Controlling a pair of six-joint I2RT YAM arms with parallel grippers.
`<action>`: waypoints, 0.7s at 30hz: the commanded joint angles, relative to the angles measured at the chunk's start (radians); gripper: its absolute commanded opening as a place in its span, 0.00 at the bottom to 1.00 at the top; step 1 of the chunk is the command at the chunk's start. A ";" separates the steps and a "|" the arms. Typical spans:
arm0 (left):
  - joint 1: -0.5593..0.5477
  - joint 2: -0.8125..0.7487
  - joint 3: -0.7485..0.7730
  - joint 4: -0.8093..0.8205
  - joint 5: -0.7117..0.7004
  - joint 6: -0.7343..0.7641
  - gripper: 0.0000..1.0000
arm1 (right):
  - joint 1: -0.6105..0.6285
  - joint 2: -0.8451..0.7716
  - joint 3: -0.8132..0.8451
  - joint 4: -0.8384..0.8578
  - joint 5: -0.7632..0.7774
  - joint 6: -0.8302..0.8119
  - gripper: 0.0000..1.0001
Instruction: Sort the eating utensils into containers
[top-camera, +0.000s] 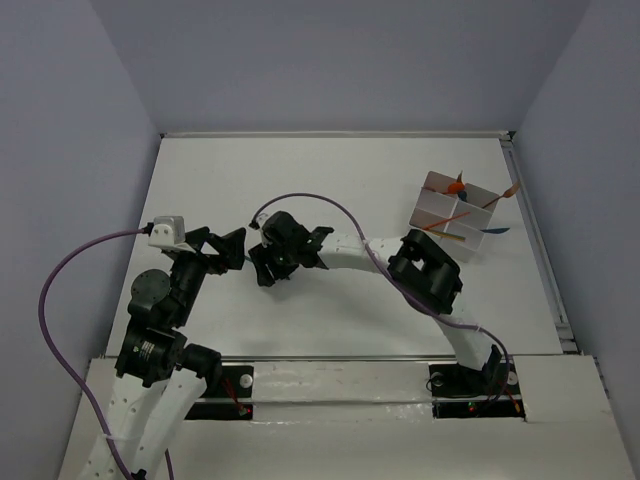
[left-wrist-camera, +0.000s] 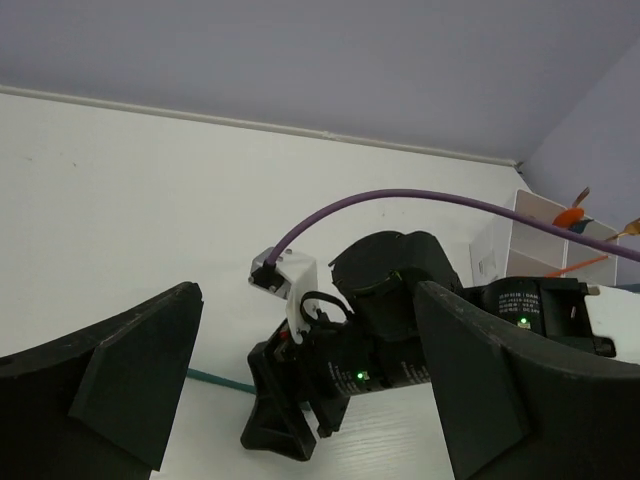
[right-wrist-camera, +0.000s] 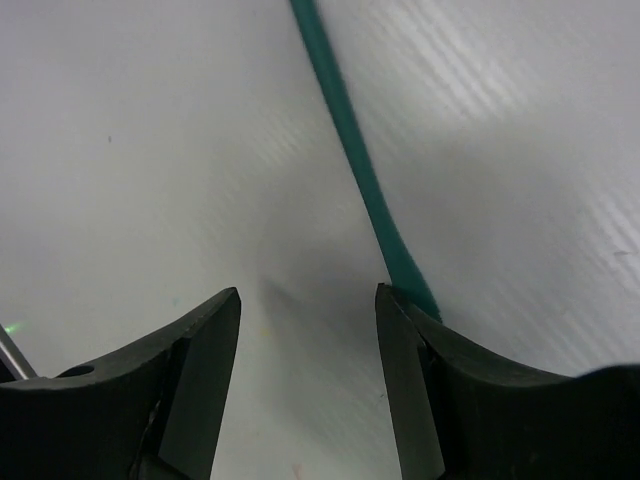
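Note:
A teal utensil (right-wrist-camera: 350, 150) lies flat on the white table. Its lower end runs just outside the right finger (right-wrist-camera: 420, 380) of my right gripper (right-wrist-camera: 308, 295), which stands open low over the table with nothing between its jaws. The left wrist view shows the same teal utensil (left-wrist-camera: 215, 380) poking out from under the right gripper (left-wrist-camera: 290, 420). My left gripper (left-wrist-camera: 308, 320) is open and empty, a short way left of the right gripper (top-camera: 262, 275). The white divided box (top-camera: 455, 215) at the far right holds orange and blue utensils (top-camera: 458, 186).
Purple cables (top-camera: 60, 300) loop from both wrists; one arcs over the right arm (top-camera: 310, 200). The right arm's elbow (top-camera: 428, 270) sits just in front of the box. A raised rail (top-camera: 535, 240) runs along the table's right edge.

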 joint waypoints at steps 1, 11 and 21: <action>-0.002 -0.006 0.043 0.045 -0.006 0.000 0.99 | -0.067 0.070 0.037 -0.015 0.079 0.026 0.68; -0.002 -0.002 0.042 0.047 -0.002 0.000 0.99 | -0.079 0.238 0.308 -0.085 0.098 0.020 0.83; -0.002 -0.002 0.042 0.048 0.003 0.002 0.99 | -0.018 0.246 0.320 -0.183 0.214 -0.005 0.80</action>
